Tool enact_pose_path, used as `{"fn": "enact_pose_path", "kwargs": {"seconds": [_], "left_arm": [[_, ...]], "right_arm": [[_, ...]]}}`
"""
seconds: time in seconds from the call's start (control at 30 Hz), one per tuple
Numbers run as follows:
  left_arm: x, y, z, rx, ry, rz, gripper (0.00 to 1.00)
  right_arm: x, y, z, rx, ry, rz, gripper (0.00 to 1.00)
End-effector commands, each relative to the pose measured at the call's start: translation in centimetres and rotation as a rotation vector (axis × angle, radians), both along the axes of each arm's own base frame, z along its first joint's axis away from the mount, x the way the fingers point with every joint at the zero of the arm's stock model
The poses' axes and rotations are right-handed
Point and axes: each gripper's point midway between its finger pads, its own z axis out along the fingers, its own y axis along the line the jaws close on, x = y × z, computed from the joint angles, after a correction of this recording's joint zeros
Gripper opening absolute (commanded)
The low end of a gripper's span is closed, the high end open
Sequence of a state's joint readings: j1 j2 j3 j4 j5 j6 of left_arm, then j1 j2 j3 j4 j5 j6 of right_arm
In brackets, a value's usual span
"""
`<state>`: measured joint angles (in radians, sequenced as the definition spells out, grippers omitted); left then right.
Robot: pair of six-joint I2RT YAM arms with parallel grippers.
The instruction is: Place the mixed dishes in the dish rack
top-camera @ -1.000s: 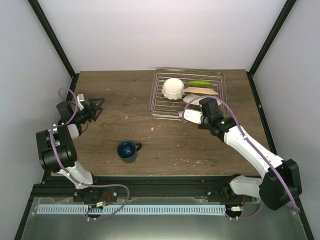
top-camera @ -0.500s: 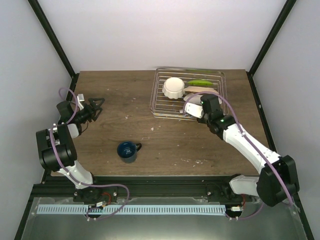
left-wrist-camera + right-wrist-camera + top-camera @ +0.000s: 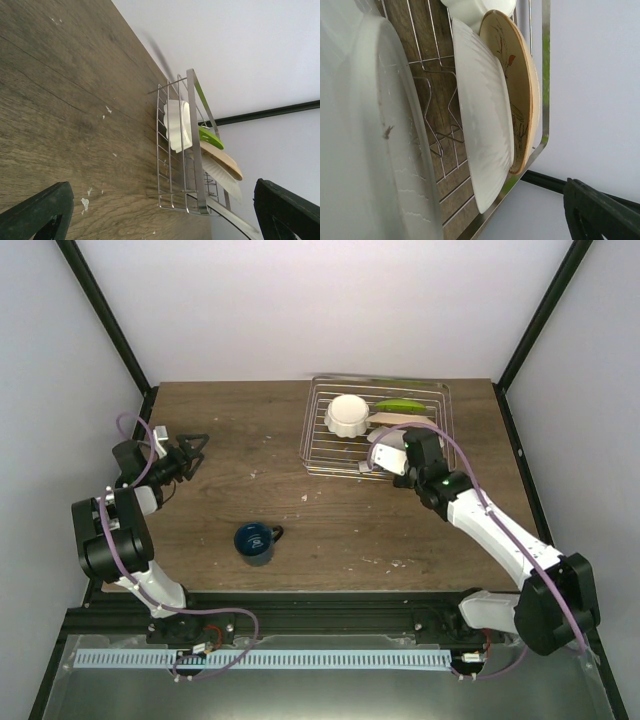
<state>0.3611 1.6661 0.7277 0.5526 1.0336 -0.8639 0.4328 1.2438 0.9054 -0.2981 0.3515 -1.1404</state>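
Wooden table (image 3: 250, 420) holds the dark blue mug (image 3: 257, 541), well apart from both grippers: left gripper (image 3: 191, 452) spread wide, right gripper (image 3: 381, 459) at the dish rack (image 3: 309, 432), opening

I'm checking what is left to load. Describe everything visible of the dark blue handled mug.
The dark blue handled mug stands upright on the brown wooden table, mouth up, its inside a lighter, glossy blue. It looks like glazed ceramic. Its small handle points right and slightly away. It sits alone near the table's front, left of centre, outside the silver wire dish rack. Only the table touches it.
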Motion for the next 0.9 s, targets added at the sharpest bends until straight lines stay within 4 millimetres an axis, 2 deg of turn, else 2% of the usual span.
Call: {"fn": "enact_pose_path", "kwargs": {"seconds": [0.0, 0.27, 0.5, 0.67, 0.87], "left_arm": [[0.4, 0.2, 0.6, 0.017, -0.038, -0.009, 1.00], [0.5, 0.2, 0.6, 0.017, -0.037, -0.007, 1.00], [0.2, 0.0, 0.1, 0.074, -0.002, -0.001, 1.00], [-1.1, -1.7, -1.1, 0.175, 0.096, -0.022, 1.00], [-3.5, -3.0, -0.7, 0.265, 0.153, -0.024, 1.00]], "right_arm": [[-0.3, -0.5, 1.2, 0.026, -0.039, -0.007, 0.91], [-1.6, 0.1, 0.0, 0.048, 0.015, 0.041, 1.00], [-2.5, 1.1, 0.0, 0.086, 0.035, 0.090, 0.99], [-3.3, 2.9, -0.1, 0.116, 0.067, 0.148, 1.00], [-4.6, 7.3, 1.2, 0.221, 0.108, 0.262, 1.00]]}}
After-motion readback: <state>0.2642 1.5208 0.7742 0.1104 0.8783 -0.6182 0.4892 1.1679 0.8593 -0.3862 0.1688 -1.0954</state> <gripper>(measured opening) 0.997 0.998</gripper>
